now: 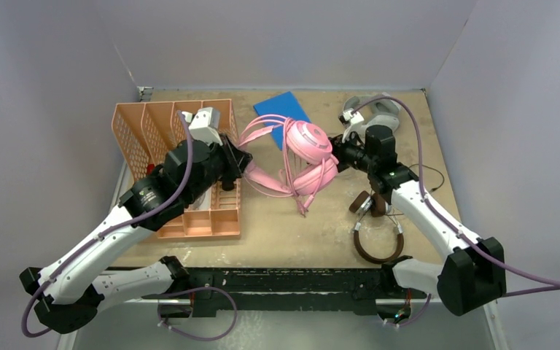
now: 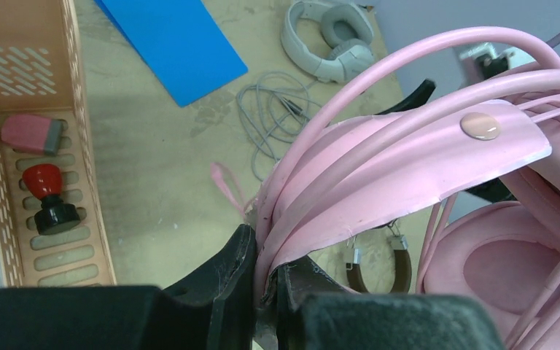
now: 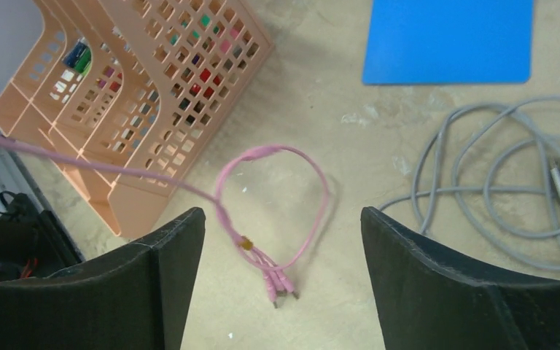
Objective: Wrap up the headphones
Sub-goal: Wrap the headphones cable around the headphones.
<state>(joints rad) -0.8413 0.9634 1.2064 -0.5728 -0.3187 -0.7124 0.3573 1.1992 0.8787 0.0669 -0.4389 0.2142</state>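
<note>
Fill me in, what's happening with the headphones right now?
The left gripper is shut on the headband of the pink headset, holding it up off the table with loops of pink cable running over the band. The right gripper has its jaws open and empty above the pink cable's loose end on the tabletop. The brown headset and grey headset lie unwrapped.
</note>
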